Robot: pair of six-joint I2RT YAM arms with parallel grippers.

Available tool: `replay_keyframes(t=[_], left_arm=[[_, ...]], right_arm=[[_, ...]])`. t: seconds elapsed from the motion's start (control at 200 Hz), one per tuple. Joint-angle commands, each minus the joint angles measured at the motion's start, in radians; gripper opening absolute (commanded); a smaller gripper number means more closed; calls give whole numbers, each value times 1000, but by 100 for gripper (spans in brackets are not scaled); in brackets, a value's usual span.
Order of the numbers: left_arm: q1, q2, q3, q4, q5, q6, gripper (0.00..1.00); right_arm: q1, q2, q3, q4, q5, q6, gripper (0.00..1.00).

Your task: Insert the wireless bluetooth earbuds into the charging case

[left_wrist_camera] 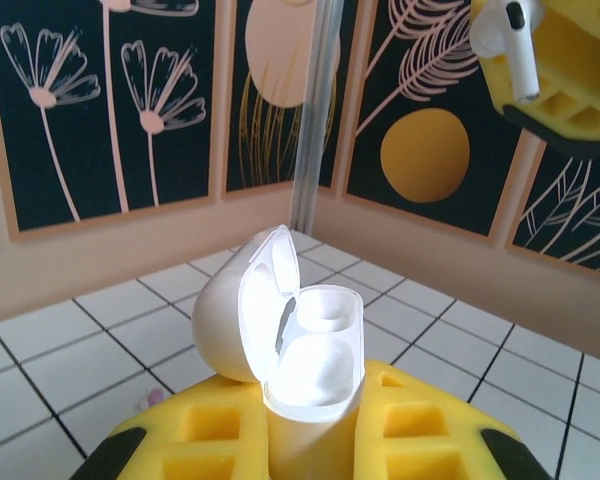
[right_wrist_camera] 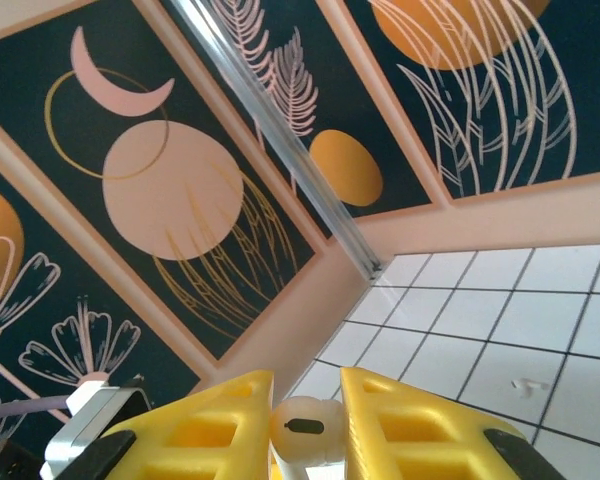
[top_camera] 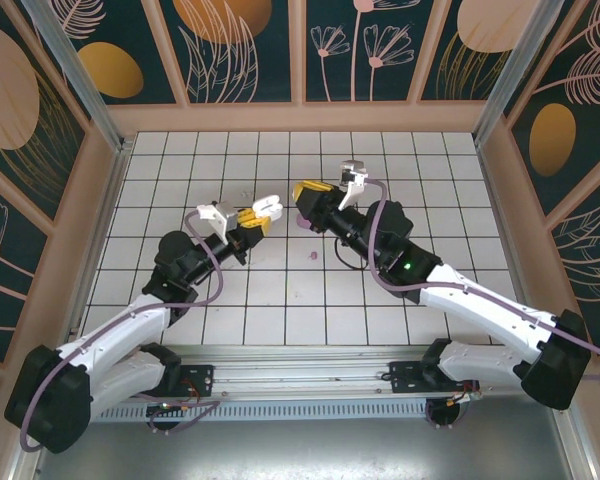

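Note:
My left gripper (top_camera: 261,217) is shut on the white charging case (top_camera: 269,206), which it holds above the tiled floor. In the left wrist view the case (left_wrist_camera: 312,352) stands upright between the yellow fingers (left_wrist_camera: 190,435) with its lid (left_wrist_camera: 230,318) swung open to the left and both wells showing. My right gripper (top_camera: 303,193) is shut on a white earbud (right_wrist_camera: 308,428), which sits between its yellow fingers (right_wrist_camera: 215,430). That earbud (left_wrist_camera: 510,42) hangs stem down at the upper right of the left wrist view, above and to the right of the case. A tiny lilac piece (top_camera: 313,256) lies on the floor.
A lilac piece (top_camera: 302,225) lies on the tiles just below the right gripper, partly covered by it. A small pale bit (right_wrist_camera: 525,383) lies on a tile in the right wrist view. Patterned walls enclose the white tiled floor (top_camera: 280,300) on three sides.

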Motion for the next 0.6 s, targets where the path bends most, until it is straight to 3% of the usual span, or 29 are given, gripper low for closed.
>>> replay_keyframes(t=[0.0, 0.596], left_arm=[[-16, 23, 46, 107, -35, 40, 0], [-49, 91, 100, 91, -65, 79, 0]], right_arm=[[11, 8, -15, 100, -34, -11, 22], [14, 188, 65, 148, -116, 11, 23]])
